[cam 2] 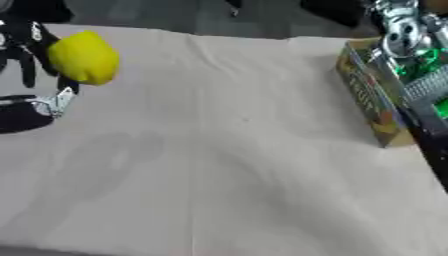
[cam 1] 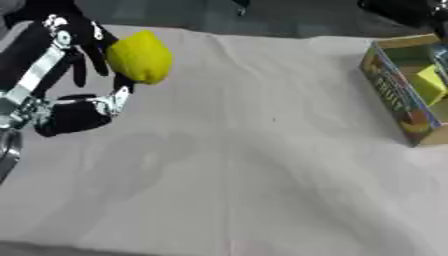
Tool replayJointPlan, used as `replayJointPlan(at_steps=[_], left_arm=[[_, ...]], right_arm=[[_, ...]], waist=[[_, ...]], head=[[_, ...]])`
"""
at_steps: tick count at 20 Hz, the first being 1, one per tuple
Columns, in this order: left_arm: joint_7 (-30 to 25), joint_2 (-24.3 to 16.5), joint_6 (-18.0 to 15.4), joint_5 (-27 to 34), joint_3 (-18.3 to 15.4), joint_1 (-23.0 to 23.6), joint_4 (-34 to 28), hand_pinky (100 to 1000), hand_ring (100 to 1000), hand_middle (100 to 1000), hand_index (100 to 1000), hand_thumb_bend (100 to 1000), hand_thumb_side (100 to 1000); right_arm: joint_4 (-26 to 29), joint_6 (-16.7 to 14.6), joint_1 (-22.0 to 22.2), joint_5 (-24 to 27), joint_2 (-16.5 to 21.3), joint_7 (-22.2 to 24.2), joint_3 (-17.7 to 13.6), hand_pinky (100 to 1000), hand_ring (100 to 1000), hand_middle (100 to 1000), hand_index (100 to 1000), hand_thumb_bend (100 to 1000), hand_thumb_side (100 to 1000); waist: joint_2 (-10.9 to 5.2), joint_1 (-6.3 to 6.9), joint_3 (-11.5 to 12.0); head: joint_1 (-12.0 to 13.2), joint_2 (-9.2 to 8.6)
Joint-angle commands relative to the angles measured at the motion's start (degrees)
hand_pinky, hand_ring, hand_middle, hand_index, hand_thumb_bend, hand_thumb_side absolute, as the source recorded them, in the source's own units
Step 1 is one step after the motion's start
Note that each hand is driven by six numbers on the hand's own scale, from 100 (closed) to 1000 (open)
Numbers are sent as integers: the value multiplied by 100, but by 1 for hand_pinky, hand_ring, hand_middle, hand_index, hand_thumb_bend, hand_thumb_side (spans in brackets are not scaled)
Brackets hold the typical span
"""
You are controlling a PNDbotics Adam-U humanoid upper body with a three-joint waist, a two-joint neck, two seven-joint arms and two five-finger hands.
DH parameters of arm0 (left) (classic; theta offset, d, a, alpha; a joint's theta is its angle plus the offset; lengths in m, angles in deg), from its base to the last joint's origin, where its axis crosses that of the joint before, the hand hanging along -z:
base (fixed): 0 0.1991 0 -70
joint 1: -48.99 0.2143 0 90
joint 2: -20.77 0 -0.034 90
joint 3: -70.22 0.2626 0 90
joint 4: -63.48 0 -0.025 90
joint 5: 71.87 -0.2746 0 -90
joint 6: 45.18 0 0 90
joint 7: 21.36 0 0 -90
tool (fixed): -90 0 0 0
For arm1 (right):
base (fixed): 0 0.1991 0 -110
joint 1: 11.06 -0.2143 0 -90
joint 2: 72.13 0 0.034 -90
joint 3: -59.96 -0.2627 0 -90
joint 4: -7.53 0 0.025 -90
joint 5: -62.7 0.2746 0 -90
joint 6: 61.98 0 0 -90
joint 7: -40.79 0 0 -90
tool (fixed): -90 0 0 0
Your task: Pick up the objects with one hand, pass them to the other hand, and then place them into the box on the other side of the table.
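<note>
Up at the far left, the left hand (cam 1: 83,47) has the yellow lemon-shaped object (cam 1: 140,56) in its grasp, black fingers and thumb curled round it, lifted clear above the pale tablecloth (cam 1: 245,175) with its shadow lying on the cloth below. Over on the right edge sits the cardboard box (cam 1: 398,95), printed sides, a yellow block (cam 1: 429,82) inside. The right arm (cam 2: 411,55) crowds the right eye view above the box; its hand I cannot make out.
</note>
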Motion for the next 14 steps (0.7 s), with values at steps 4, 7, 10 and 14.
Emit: replayJointPlan(at_steps=[4,7,10,14], left_arm=[[-51,-12,-27,10,22,-144,-31,284,450,469,562,100,100],[-66,9,-44,39,39,-161,-47,283,450,469,562,100,100],[-75,32,-50,49,50,-175,-55,283,450,468,562,100,100],[-98,44,-63,77,72,-178,-78,281,449,468,562,100,100]], right_arm=[[119,-474,38,-2,221,607,175,798,782,775,819,127,414],[119,-630,164,17,271,798,239,801,782,775,820,131,414],[119,-797,275,45,317,951,296,811,783,776,822,136,408],[119,-976,354,79,318,1168,403,816,784,776,822,138,384]], waist=[[-120,12,-6],[-114,8,-11],[-109,7,-17],[-106,8,-20]], head=[[-85,-81],[-202,-88],[-339,-81],[-427,-67]])
